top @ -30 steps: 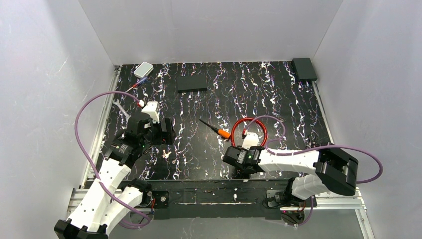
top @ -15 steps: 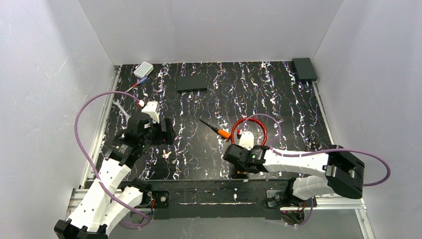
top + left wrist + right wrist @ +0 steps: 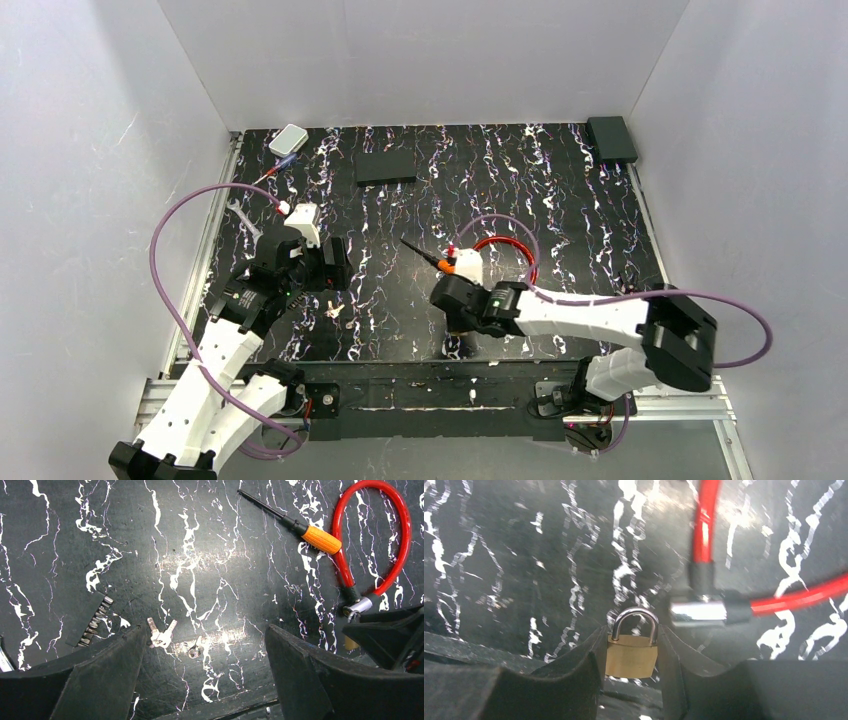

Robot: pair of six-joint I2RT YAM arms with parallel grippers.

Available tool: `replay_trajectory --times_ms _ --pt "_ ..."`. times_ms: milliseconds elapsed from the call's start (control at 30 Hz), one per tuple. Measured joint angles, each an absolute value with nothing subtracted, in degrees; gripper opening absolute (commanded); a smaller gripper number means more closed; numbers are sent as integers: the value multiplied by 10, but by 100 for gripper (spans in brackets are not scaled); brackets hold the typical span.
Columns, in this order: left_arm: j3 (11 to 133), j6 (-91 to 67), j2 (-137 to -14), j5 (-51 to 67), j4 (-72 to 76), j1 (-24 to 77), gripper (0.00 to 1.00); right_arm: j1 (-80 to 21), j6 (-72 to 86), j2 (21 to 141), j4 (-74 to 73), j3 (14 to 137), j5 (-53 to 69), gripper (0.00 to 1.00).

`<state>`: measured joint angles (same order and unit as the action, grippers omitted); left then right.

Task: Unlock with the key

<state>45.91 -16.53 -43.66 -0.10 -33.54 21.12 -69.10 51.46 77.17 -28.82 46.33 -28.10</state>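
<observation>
Top view: the orange-handled screwdriver lay flat near the centre of the black marbled mat. Long axis ran 10–4 o'clock, with the black rod tip at 10. The orange end at 4 was partly hidden under the right wrist's white camera housing. The red cable lock looped just at 3 o'clock of it. White box in the far-left corner, contents not visible. Flat black block at the far middle, black box in the far-right corner.
Left arm rose from its base and bent at the elbow. The left gripper hung over the left part of the mat. Right forearm lay low, reaching toward 9 o'clock, with the right gripper tipped down at the mat.

Left wrist view: the left gripper had its jaws spread wide with nothing between them. Two small silver key-shaped pieces lay on the mat just off the left finger. At 9 o'clock of those, a black strip held a row of small metal bits. The screwdriver sat well apart at upper right, same 10–4 axis. Its orange end was just beside the cable lock; contact, cannot tell.

Right wrist view: the right gripper had its jaws partly closed, pinching the brass padlock by both sides. The padlock sat upright with its shackle seated. The cable lock's silver barrel lay just beyond, at 2 o'clock.
</observation>
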Motion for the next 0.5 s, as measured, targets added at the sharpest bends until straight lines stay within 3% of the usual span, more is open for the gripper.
replay_trajectory --times_ms 500 --pt "462 -166 -402 -53 -349 211 86 -671 354 1073 -185 696 -219 3"
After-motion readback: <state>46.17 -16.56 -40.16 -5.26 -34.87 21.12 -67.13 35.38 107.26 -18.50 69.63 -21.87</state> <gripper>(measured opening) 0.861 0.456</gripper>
